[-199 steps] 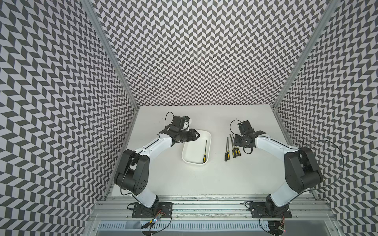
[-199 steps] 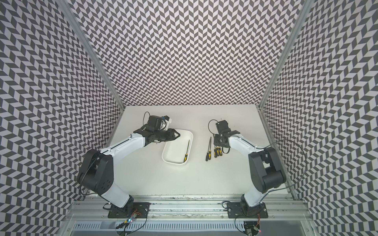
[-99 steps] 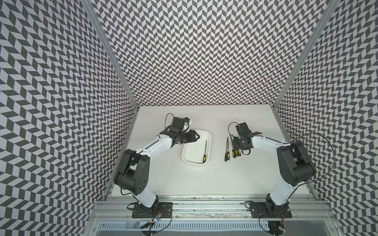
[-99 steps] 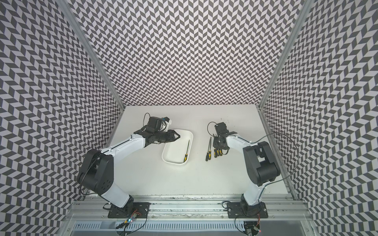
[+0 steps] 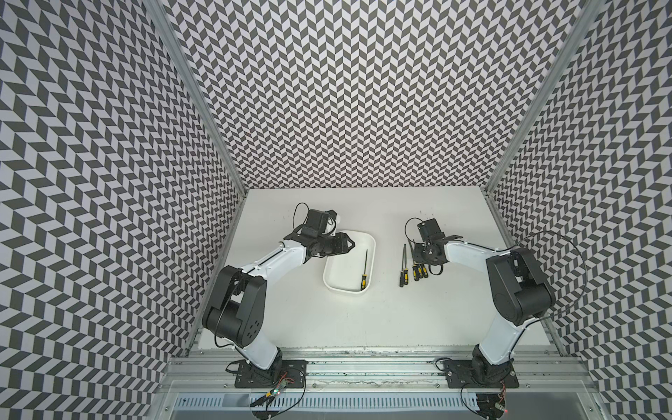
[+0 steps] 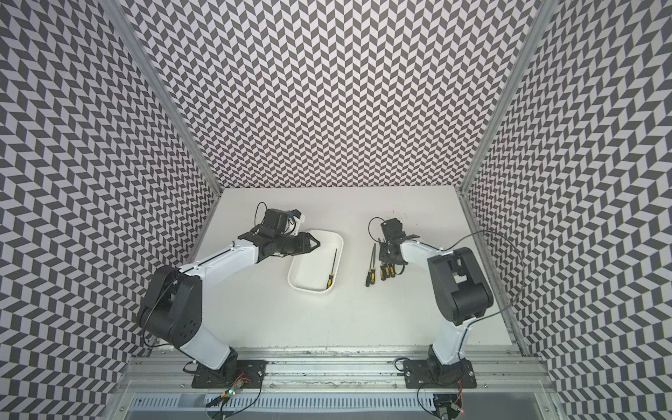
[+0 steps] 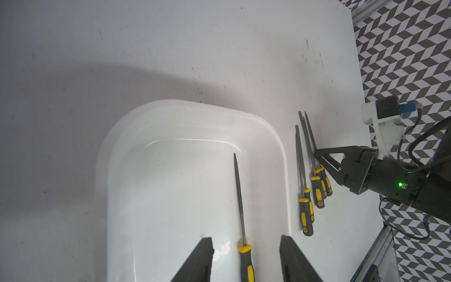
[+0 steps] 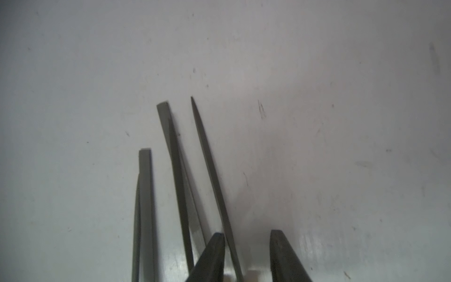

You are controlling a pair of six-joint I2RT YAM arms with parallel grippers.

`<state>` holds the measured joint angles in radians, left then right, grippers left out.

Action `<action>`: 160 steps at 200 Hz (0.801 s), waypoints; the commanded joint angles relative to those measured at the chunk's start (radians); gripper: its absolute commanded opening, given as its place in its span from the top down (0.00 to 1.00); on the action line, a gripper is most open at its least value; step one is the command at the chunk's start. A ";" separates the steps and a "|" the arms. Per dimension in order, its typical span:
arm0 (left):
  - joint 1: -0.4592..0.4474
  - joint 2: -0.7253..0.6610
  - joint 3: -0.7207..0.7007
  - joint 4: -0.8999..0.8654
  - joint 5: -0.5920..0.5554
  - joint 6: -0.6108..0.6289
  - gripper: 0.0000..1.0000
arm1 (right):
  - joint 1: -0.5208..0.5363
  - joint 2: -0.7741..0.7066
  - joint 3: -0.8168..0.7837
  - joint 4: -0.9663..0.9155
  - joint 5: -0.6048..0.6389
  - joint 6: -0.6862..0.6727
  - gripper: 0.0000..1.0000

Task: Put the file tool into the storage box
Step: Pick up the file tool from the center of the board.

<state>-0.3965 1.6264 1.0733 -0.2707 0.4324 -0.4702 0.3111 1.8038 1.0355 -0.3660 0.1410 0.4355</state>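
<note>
Over the last second the right arm folded its elbow inward and lowered its gripper (image 8: 246,234) onto the files (image 5: 418,271) on the counter (image 5: 363,345). Its jaws, narrower but still apart, straddle one blade (image 8: 212,171). The left gripper (image 5: 351,242), half open and empty, hovers over the box (image 7: 195,107), hardly moved. One file (image 5: 364,267) lies inside along the right wall, tip toward the back, handle toward the robot.

No writing can be read on the storage box (image 7: 280,151) or files (image 7: 307,214), seemingly.

Bare table strip (image 5: 387,262) between storage box (image 5: 344,273) and bunched files (image 5: 415,271); left fingers (image 5: 347,242) above box's far end.
</note>
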 commanded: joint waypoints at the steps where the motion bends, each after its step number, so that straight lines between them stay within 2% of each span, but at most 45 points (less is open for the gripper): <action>1: 0.007 -0.044 -0.004 0.022 0.006 -0.005 0.51 | -0.006 0.049 -0.002 -0.025 0.018 -0.002 0.69; 18: 0.011 -0.045 -0.004 0.021 0.007 -0.005 0.51 | -0.003 0.064 -0.006 -0.039 0.007 -0.004 0.73; 51: 0.016 -0.045 -0.006 0.028 0.011 -0.007 0.50 | 0.029 0.090 -0.039 -0.046 0.028 -0.005 0.75; 63: 0.016 -0.045 -0.006 0.028 0.011 -0.008 0.50 | 0.037 0.095 -0.052 -0.039 0.023 -0.002 0.80; 88: 0.022 -0.048 -0.005 0.027 0.012 -0.008 0.50 | 0.042 0.104 -0.060 -0.034 0.004 0.000 1.00; 120: 0.026 -0.047 0.003 0.025 0.012 -0.007 0.50 | 0.042 0.090 -0.041 -0.032 -0.005 -0.007 1.00; 160: 0.025 -0.045 0.009 0.030 0.026 -0.012 0.50 | 0.038 0.006 0.033 -0.054 -0.066 -0.018 1.00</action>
<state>-0.3744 1.6077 1.0733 -0.2626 0.4381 -0.4747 0.3443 1.8263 1.0489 -0.3275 0.1669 0.4274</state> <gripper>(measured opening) 0.501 0.046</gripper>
